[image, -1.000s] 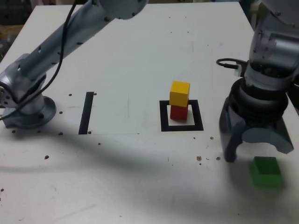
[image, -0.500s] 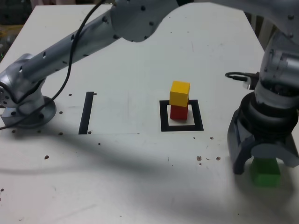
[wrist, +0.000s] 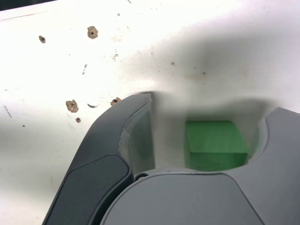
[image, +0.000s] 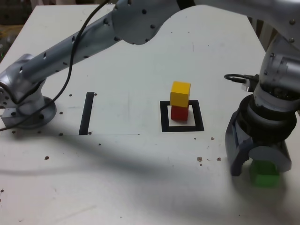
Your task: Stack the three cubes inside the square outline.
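A yellow cube [image: 180, 93] sits on a red cube [image: 179, 113] at the back of the black square outline [image: 183, 127]. The green cube [image: 266, 175] lies on the table at the exterior view's lower right. My gripper [image: 259, 167] is lowered over it, one finger on each side. In the wrist view the green cube [wrist: 215, 143] sits between the fingers of the gripper [wrist: 206, 112]. One finger [wrist: 133, 136] stands a clear gap off the cube, and the other [wrist: 276, 140] is close against it. The jaws are partly closed but not clamped.
A straight black strip [image: 86, 112] lies at the exterior view's left, near the arm's base [image: 28, 110]. The arm's long links arch over the back of the white table [image: 140, 178]. Small brown specks [wrist: 72, 105] dot the surface.
The gripper has come down from above the green cube until it straddles it. Its jaws have narrowed around the cube. The stack has not moved.
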`<act>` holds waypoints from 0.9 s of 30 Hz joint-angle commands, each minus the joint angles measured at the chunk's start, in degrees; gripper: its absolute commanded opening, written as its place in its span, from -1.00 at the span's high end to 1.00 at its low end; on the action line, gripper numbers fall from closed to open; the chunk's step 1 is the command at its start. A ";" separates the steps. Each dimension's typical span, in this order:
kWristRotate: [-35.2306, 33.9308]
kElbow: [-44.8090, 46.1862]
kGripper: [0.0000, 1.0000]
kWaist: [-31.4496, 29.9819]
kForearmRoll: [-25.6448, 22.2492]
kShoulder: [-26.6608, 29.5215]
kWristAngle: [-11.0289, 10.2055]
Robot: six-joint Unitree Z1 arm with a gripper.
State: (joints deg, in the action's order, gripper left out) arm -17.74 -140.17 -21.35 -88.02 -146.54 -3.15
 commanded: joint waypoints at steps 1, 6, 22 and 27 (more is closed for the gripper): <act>-0.04 -0.07 -0.30 -0.10 -0.71 0.11 0.11; 0.15 -0.01 -0.24 -0.10 -0.90 0.12 0.15; 0.25 1.61 0.08 -0.02 -0.19 2.04 -1.65; 0.51 1.96 0.25 -0.02 -0.06 3.27 -2.44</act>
State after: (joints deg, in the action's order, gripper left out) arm -17.45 -138.30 -21.35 -87.95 -144.06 -5.47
